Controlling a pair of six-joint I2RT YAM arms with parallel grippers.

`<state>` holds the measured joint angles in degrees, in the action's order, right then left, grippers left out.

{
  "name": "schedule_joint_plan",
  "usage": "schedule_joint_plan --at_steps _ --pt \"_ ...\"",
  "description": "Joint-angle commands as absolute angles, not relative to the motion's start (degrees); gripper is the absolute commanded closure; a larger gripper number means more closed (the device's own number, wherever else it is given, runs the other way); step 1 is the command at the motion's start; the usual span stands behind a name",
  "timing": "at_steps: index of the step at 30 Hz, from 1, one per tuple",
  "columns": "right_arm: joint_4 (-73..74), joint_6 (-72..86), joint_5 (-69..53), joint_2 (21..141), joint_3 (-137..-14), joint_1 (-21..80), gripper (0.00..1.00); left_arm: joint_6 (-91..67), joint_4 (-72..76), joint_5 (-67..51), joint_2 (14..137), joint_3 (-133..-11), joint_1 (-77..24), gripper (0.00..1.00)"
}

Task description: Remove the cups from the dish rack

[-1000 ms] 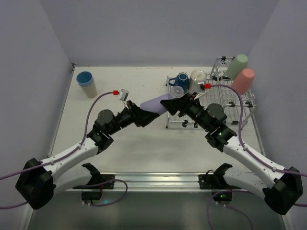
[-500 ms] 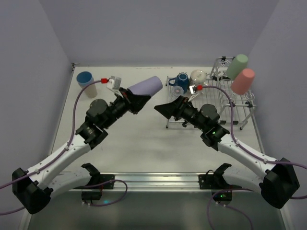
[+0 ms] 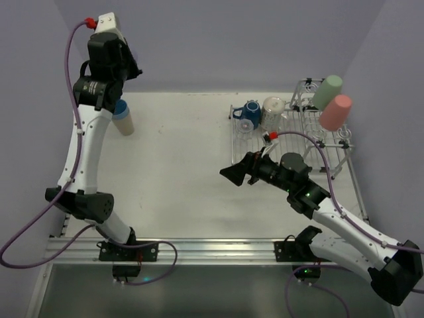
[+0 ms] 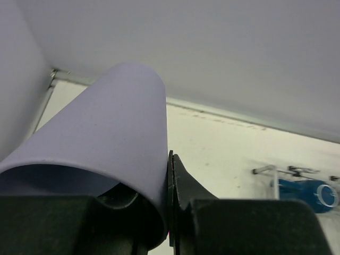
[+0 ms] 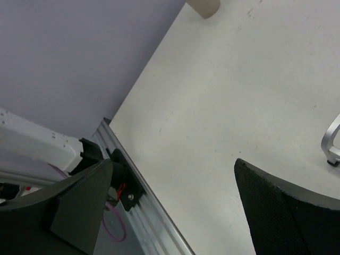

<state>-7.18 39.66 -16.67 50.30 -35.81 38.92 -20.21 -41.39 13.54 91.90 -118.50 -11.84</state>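
Far left of the silver wire dish rack [image 3: 301, 142], high up:
the left gripper [image 3: 126, 65] pinches the wall of a lavender plastic tumbler [image 4: 106, 133]; the right gripper [image 3: 230, 175], just left of the rack, gapes wide, holding nothing.

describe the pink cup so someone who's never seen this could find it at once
Find the silver wire dish rack on the right side of the table. At its right end two tumblers lean side by side. It is the salmon-pink tumbler, on the near side of the green tumbler.
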Motion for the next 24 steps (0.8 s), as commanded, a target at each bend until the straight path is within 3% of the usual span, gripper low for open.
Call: schedule_joint_plan --at_steps 1,5,24 --pt "-4.66 37.44 -19.86 47.82 -33.23 39.81 0.01 -15.91 -58.36 11.61 96.23 -124.19 -6.43 1.0" --pt "-5.27 37.88 -20.74 45.71 -30.77 40.25 0.01 -16.35 -57.74 7.66 96.77 -119.29 -0.01 1.0" --pt "-6.68 38.41 -21.09 46.76 -29.18 41.57 0.01 -12.66 -59.33 10.11 104.32 -116.98 1.41 1.0"
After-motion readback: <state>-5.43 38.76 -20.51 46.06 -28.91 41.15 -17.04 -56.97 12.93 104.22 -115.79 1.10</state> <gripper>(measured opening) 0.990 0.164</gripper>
